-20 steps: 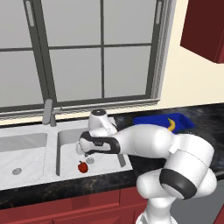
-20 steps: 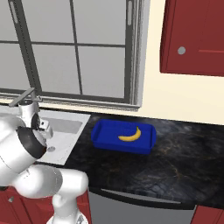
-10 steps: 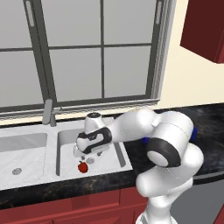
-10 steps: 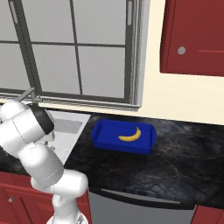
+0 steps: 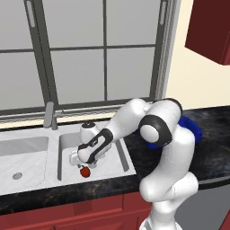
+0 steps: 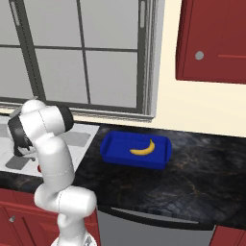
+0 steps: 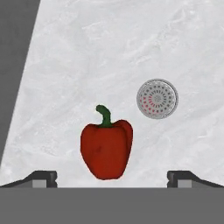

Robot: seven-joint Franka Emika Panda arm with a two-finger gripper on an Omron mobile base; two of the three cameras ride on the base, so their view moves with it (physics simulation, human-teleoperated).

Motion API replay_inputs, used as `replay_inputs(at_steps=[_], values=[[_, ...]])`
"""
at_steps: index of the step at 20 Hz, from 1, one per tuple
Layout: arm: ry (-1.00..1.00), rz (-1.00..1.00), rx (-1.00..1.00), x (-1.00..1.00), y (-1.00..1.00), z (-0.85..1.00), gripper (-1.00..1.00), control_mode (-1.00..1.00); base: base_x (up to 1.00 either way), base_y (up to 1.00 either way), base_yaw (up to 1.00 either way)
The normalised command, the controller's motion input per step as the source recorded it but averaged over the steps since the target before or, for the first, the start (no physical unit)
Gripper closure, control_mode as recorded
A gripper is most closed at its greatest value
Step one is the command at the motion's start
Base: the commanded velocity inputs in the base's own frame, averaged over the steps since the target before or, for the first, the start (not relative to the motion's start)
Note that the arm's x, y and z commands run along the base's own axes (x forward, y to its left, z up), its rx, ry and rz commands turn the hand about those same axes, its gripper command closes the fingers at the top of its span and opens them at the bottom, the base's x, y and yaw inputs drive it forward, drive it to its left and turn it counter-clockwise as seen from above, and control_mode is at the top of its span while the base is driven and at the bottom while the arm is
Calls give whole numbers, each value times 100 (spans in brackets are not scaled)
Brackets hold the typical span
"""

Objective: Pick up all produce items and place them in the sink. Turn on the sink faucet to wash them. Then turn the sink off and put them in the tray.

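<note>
Compared with 1 s ago, the open two-finger gripper (image 7: 112, 179) has descended over the small red stemmed pepper-shaped fruit (image 7: 106, 148), lower centre on the light-grey sink (image 7: 109, 52) floor. The curved yellow banana (image 6: 142, 148) already lies in the bright-blue rectangular tray (image 6: 163, 154), so 1 item likely remains.

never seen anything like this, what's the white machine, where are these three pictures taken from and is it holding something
It is a rendered kitchen with a white robot arm with dark joints on a base. Two cameras ride on that base, behind the arm to its left and right; the third sits on the hand and looks along the two-finger gripper.

The arm reaches down into the right basin of the light-grey double sink. On the basin floor lies a red bell pepper with a green stem, beside the round drain. The gripper is open, one tip on each side of the pepper, holding nothing yet.

On the black marbled counter stands a shallow blue tray with a curved yellow banana in it. The grey faucet stands behind the sink.
</note>
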Motion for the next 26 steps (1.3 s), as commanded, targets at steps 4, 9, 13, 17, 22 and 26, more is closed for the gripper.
replay_inputs(at_steps=[4, 9, 13, 17, 22, 26], values=[[0, -2, -1, 15, 3, -27, -100, -100, 0, 0, 0], [4, -5, 0, 0, 0, -22, -100, -100, 0, 0, 0], [1, -4, 0, 0, 0, -22, -100, -100, 0, 0, 0], [0, -2, 0, 0, -3, -26, -100, -100, 0, 0, 0], [0, -1, 0, -6, -2, -17, -100, -100, 0, 0, 0], [0, 0, 0, -3, 0, -24, 100, -100, 0, 0, 0]])
